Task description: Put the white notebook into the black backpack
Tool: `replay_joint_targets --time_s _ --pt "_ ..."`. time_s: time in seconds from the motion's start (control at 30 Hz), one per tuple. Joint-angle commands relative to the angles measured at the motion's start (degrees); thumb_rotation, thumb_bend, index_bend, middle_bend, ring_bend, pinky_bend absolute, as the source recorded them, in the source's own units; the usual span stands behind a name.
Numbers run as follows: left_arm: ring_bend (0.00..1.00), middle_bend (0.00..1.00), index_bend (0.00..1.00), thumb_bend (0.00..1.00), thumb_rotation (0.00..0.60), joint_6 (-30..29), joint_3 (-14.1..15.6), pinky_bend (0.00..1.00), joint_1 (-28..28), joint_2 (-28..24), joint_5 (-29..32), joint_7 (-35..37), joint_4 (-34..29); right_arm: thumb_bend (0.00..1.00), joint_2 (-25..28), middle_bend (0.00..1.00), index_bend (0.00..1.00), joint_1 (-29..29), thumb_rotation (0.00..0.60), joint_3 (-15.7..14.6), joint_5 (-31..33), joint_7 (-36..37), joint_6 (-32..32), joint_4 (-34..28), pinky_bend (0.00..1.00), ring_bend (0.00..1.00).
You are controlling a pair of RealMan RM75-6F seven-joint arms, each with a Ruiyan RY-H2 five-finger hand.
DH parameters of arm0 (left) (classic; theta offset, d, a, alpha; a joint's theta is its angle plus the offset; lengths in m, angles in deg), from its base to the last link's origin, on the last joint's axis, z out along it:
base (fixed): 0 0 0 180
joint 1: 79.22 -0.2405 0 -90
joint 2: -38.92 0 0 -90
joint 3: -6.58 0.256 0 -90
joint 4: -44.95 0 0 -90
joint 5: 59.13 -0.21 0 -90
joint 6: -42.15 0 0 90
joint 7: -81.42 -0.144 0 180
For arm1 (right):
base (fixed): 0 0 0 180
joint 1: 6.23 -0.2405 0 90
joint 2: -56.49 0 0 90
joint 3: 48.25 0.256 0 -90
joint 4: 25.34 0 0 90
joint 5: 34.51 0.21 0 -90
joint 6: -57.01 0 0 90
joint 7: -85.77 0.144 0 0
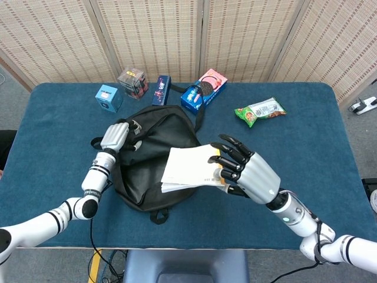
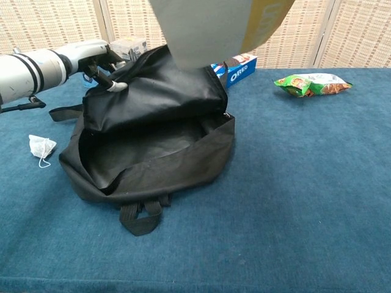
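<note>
So my right hand [image 1: 250, 177] holding white notebook [image 1: 189, 168] over black backpack [image 1: 150, 177], left hand [image 1: 115, 137] gripping flap up

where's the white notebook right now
In the head view the white notebook is held by the right hand over the open black backpack, near table centre, opposite the left hand gripping the flap.

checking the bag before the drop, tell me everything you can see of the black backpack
The black backpack lies flat on the blue table, soft dark fabric, slack. Its main compartment gapes open, with a dark interior where nothing can be made out. The left hand holds the top flap raised. A webbing loop sticks out at the near edge, a strap at the left. The white notebook, held by the right hand, is above the opening.
</note>
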Motion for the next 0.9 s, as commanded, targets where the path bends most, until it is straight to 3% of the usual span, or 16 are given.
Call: replay_joint_targets --time_s 0.03,0.33,0.57,0.9 --pt "0.29 0.31 0.77 0.43 0.600 0.9 -0.3 0.11 1.3 0.5 1.7 -1.5 1.2 0.51 -2.7 0.40 0.64 -1.9 0.600 -0.7 -0.4 1.1 -2.7 1.2 0.12 0.18" --pt "0.29 0.31 0.77 0.43 0.600 3.1 -0.4 0.11 4.2 -0.2 7.5 -6.0 1.5 0.51 -11.1 0.40 0.64 -6.9 0.600 -1.1 0.5 3.4 -9.4 8.3 0.12 0.18" --pt "0.29 0.32 0.77 0.43 0.600 3.5 0.3 0.11 5.7 -0.8 12.0 -8.9 1.6 0.51 -17.8 0.35 0.64 -10.3 0.600 -2.2 0.6 3.4 -13.6 17.6 0.12 0.18" --pt "0.29 0.32 0.76 0.43 0.600 4.5 0.6 0.11 6.5 -0.9 16.3 -9.3 3.4 0.51 -24.9 0.33 0.64 -12.5 0.600 -5.2 -0.8 1.7 -14.4 30.5 0.12 0.16"
